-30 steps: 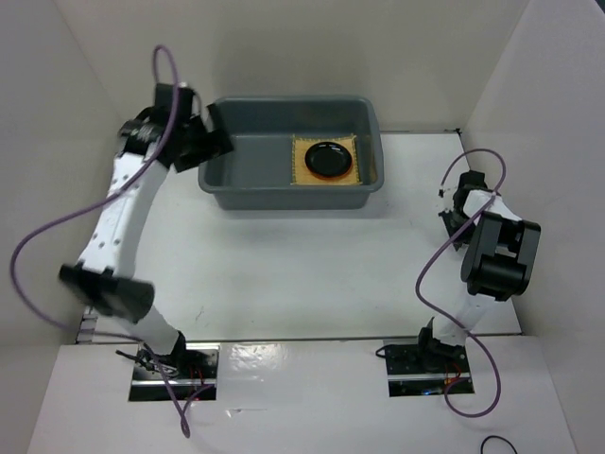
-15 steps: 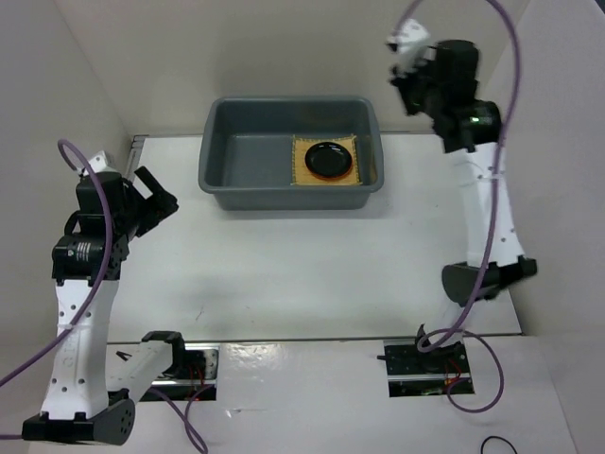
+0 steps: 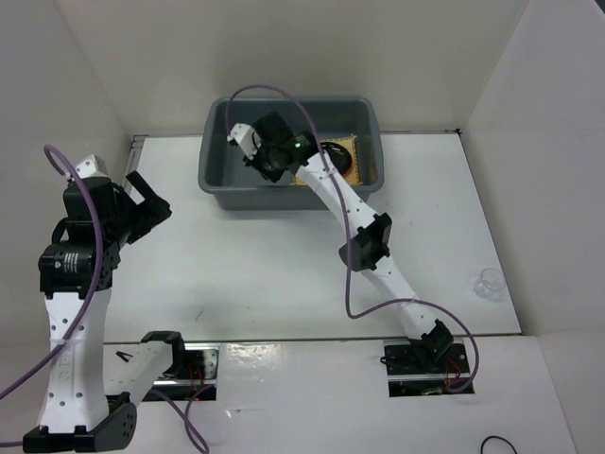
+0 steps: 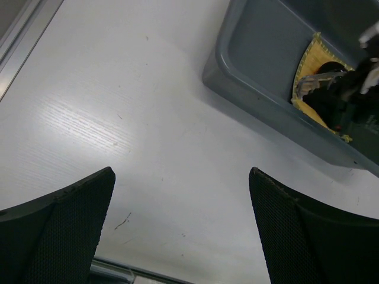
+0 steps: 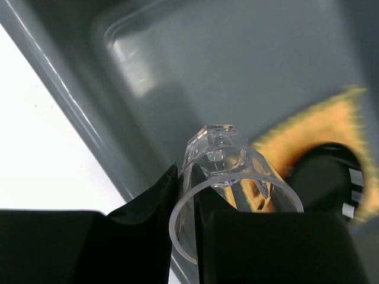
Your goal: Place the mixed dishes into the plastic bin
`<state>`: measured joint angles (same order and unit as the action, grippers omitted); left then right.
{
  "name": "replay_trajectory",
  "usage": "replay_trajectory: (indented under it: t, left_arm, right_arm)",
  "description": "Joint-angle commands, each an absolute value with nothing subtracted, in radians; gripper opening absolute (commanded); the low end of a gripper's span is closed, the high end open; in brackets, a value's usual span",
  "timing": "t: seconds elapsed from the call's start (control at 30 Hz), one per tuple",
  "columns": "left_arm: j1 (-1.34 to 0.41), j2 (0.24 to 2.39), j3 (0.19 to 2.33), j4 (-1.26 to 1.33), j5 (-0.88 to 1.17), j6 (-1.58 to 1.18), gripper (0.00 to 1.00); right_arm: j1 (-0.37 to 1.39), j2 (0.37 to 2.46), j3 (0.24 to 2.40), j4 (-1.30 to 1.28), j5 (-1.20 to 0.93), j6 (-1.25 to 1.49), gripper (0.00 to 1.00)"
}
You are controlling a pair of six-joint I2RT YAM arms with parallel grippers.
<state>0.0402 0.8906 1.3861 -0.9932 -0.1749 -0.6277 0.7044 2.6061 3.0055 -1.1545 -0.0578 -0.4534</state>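
Note:
The grey plastic bin (image 3: 284, 198) stands at the back of the table. In its right half lies the tan woven mat (image 3: 353, 163) with the black plate (image 3: 333, 151) on it. My right gripper (image 3: 253, 149) hangs over the bin's left half. In the right wrist view this gripper (image 5: 186, 177) is shut on the wall of a clear cup (image 5: 232, 158), one finger inside and one outside. A second clear cup (image 3: 490, 282) stands on the table at the right. My left gripper (image 4: 182, 173) is open over bare table, left of the bin (image 4: 249, 80).
White walls close in the table on the left, back and right. A metal rail (image 3: 138, 144) runs along the table's left edge. The right arm's links (image 3: 364, 241) stretch across the table's middle toward the bin.
The right arm has swung from the back right corner to over the bin's left half. The left arm, at the bin's left end a second ago, now stays at the left.

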Motion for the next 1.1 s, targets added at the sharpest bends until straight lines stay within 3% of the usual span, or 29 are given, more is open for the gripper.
replay_trajectory:
  t: [0.0,0.5,0.9,1.0,1.07]
  left_arm:
    - [0.048,0.868,1.410,-1.043,-0.189,-0.612,1.00]
    - [0.048,0.848,1.345,-1.170,-0.189,-0.646,1.00]
    - [0.048,0.830,1.267,-1.170,-0.179,-0.664,1.00]
    - [0.048,0.830,1.249,-1.148,-0.170,-0.664,1.00]
    - [0.048,0.830,1.240,-1.138,-0.170,-0.664,1.00]
  right_arm:
    - [0.710,2.606,3.080,-1.144,-0.072,-0.422,0.00]
    - [0.692,2.885,3.139,-1.080,-0.072,-0.492,0.00]
    - [0.663,2.948,3.139,-1.011,-0.035,-0.528,0.18]
    - [0.663,2.948,3.139,-1.002,-0.026,-0.537,0.18]
    - [0.663,2.925,3.139,-1.002,-0.015,-0.525,0.28]
